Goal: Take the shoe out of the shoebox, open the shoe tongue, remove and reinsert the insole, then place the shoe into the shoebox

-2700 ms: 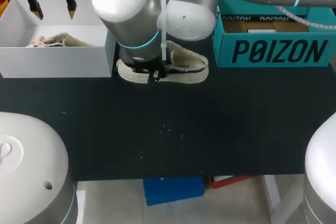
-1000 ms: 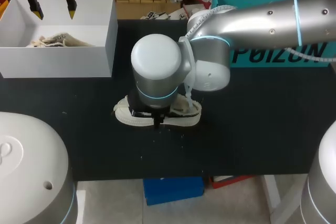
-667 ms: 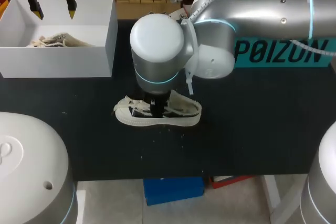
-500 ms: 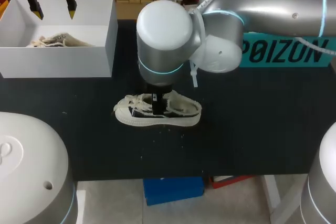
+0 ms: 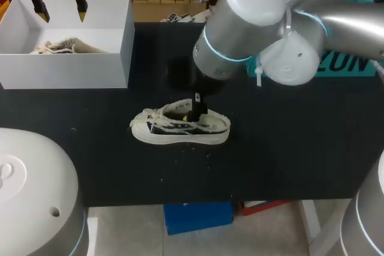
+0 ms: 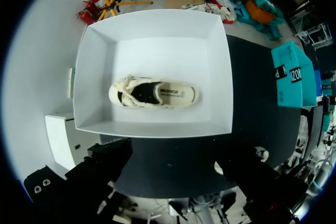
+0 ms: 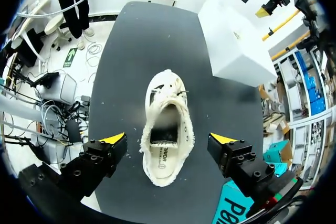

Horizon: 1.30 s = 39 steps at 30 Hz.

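A cream low-top shoe [image 5: 180,127] stands upright on the black table [image 5: 120,166], toe toward the left. My right gripper [image 5: 197,105] hangs a little above it, open, mostly hidden under the arm. In the right wrist view the shoe [image 7: 165,129] lies below and between the spread fingers of the right gripper [image 7: 169,140], untouched, its mouth showing the insole. My left gripper [image 5: 61,10] hovers open over the white box [image 5: 66,67] at the back left. A second cream shoe [image 6: 152,93] lies in that box [image 6: 223,77], ahead of the left gripper [image 6: 178,163].
A teal shoebox [image 5: 354,64] stands at the back right, partly hidden behind my right arm [image 5: 300,34]; it also shows in the left wrist view [image 6: 294,74]. The second shoe [image 5: 66,46] shows inside the white box.
My right gripper carried the shoe from the back of the table to the middle, set it down, opened, and rose up and to the right. The left arm kept still.
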### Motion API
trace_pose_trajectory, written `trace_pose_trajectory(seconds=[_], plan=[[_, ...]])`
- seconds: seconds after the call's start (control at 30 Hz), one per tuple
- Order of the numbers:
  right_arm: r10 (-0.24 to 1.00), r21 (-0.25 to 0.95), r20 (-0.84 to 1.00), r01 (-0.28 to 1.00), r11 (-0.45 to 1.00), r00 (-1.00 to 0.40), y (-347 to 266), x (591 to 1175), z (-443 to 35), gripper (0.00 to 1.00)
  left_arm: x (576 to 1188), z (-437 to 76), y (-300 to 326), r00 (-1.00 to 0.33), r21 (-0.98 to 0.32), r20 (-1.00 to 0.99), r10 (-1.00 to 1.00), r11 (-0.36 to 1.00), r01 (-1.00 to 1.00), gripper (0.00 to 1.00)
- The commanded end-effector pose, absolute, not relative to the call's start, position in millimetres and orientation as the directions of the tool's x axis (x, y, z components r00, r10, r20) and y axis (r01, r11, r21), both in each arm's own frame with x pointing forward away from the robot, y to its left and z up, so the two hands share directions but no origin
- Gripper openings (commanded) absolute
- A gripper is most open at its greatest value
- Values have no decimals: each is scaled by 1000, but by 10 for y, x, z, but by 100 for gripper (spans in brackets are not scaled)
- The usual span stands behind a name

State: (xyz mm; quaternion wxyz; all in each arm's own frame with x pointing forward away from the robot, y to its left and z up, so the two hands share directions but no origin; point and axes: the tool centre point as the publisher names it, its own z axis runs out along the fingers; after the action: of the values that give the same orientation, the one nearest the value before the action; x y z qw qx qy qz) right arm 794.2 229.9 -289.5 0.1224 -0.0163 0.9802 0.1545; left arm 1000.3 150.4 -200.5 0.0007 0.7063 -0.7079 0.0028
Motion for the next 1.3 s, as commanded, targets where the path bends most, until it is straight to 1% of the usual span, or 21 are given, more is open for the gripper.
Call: trace_pose_trajectory(seconds=[0.03, 0.37, 0.43, 0.53, 0.8, 1.0, 1.07, 1.3], plan=[[5, 387, -245, -93, 918, -969, 2220, 7934, -2907, 100, 10001, -2001, 1503, -1, -1, 3, -1000, 1, -1000, 100], [5, 387, -245, -93, 918, -969, 2220, 7934, -2907, 100, 10001, -2001, 1503, -1, -1, 3, -1000, 1, -1000, 100], [49, 447, -243, -67, 892, -969, 2178, 7930, -2950, 100, 10001, -2001, 1503, -1, -1, 3, -1000, 1, -1000, 100], [41, 495, -209, -70, 866, -977, 2084, 7914, -3020, 100, 10001, -2001, 1503, -1, -1, 3, -1000, 1, -1000, 100], [34, 513, -186, -67, 856, -982, 1843, 7928, -3100, 100, 10001, -2001, 1503, -1, -1, 3, -1000, 1, -1000, 100], [20, 553, -190, -91, 828, -982, 1722, 7948, -3171, 100, 10001, -2001, 1503, -1, -1, 3, -1000, 1, -1000, 100], [13, 569, -207, -109, 815, -978, 1697, 7964, -3187, 100, 10001, -2001, 1503, -1, -1, 3, -1000, 1, -1000, 100], [13, 569, -207, -109, 815, -978, 1697, 7964, -3187, 100, 10001, -2001, 1503, -1, -1, 3, -1000, 1, -1000, 100]])
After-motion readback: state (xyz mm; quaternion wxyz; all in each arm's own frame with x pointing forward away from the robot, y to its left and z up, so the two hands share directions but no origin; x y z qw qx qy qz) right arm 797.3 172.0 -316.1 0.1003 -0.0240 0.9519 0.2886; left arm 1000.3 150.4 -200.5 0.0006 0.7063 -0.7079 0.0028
